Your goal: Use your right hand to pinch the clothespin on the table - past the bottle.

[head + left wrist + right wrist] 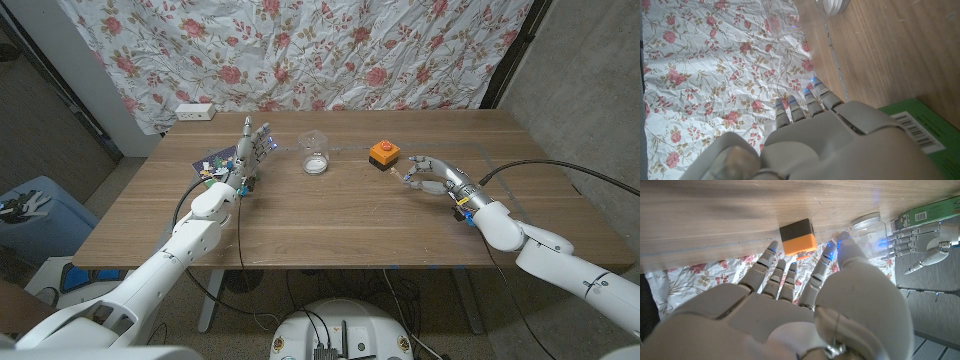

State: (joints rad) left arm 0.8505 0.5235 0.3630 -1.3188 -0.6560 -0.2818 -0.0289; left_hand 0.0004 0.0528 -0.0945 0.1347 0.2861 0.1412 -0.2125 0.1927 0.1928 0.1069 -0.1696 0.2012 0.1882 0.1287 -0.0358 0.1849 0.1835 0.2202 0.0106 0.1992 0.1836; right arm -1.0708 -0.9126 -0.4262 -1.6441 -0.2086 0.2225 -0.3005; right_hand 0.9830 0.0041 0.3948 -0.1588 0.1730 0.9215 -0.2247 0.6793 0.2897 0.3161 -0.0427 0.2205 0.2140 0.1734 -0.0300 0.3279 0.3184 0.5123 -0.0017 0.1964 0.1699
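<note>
The right hand (430,174) hovers with fingers partly closed, holding a small thin object, just beside the orange block (384,153); the clear bottle (315,152) stands nearby.

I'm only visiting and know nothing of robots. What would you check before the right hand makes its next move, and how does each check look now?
1. Right hand free: not ok, its fingers are partly closed and hold a small thin object.
2. Target identified: cannot tell; the small orange-and-black block ahead of the fingers is a push button, not a clothespin.
3. Fingers touching the block: not ok, bare table shows between them.
4. Clear plastic bottle out of the path: ok, it stands beyond the block.
5. Left hand out of the way: ok, it stands upright by the flat green box.
</note>
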